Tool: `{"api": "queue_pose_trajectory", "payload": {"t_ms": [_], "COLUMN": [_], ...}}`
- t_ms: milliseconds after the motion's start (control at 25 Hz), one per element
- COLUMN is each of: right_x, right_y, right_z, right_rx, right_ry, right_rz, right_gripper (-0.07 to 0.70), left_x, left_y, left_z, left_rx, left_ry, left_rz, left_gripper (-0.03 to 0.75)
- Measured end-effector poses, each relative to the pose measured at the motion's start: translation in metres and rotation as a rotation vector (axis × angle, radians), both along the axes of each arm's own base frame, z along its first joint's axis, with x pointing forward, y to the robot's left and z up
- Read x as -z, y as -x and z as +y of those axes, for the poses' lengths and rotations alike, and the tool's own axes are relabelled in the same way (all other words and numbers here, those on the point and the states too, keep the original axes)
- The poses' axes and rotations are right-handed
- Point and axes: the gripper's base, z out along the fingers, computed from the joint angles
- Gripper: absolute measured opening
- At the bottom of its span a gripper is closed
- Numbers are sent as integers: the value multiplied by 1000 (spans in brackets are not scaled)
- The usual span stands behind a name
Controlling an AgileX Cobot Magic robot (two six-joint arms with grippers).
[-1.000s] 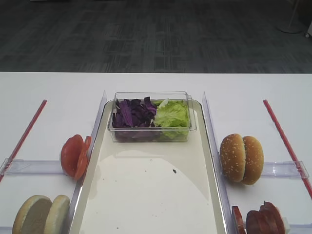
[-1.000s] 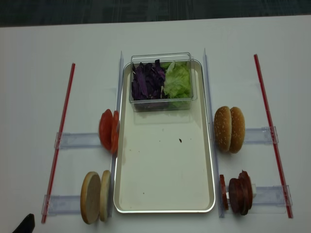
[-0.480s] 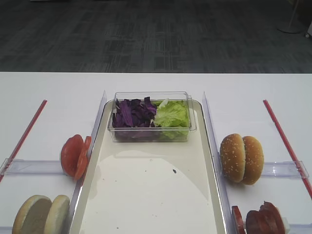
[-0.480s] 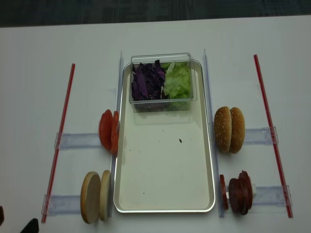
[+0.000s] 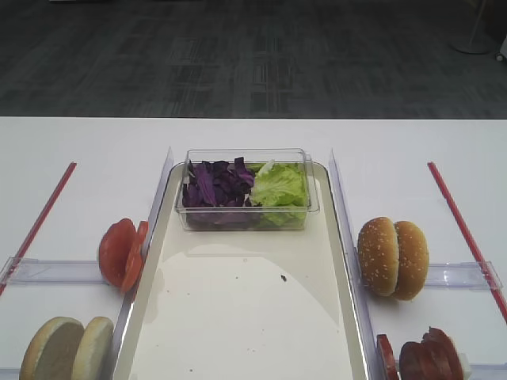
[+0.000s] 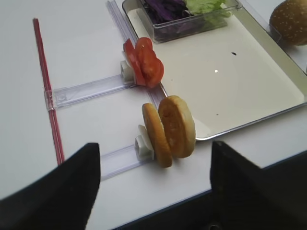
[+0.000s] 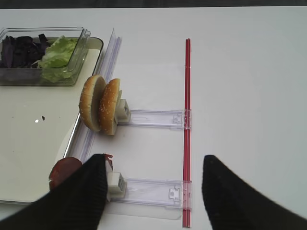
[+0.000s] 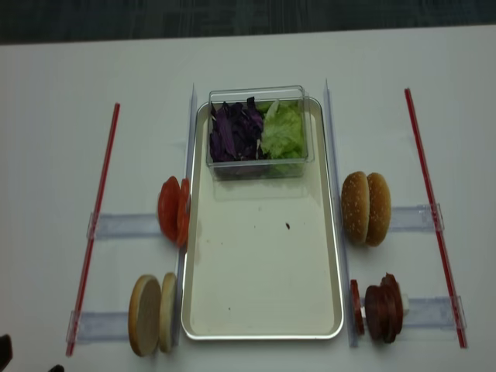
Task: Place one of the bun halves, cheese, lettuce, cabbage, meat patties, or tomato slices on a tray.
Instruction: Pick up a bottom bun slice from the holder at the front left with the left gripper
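You find no text, label, brand, number or sign to read anywhere: the tray (image 8: 262, 329), the clear tub (image 8: 256, 167) on its far end, and the red strips (image 8: 94, 225) beside it are all unmarked.

We've got two high views: one looks across the table toward the dark floor, the realsense looks almost straight down. Both share the tray (image 5: 238, 317) dead center. Each wrist cam sits low and close, angled forward, catching the tray's near edge off to one side.
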Motion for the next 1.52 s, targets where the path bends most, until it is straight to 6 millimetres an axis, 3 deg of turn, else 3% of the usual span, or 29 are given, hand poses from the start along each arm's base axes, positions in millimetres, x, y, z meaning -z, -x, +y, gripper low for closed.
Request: {"api": "queue_pose_trajectory", "payload": {"t_ms": [840, 1080, 1520], "right_x": [0, 0, 0], "right_y": [0, 0, 0], "right_z": [0, 0, 0], "right_rx": [0, 0, 0], "right_ry": [0, 0, 0], "right_rz": [0, 0, 0], "right_gripper": [463, 463, 463], "left_x": [-22, -22, -12], "left_y": [-22, -41, -89], "left_z": [-6, -14, -37], "left_rx": [144, 203, 157], "left_ry": [-7, -46, -117], "left_rz": [156, 270, 514], "left_gripper": [435, 424, 404]}}
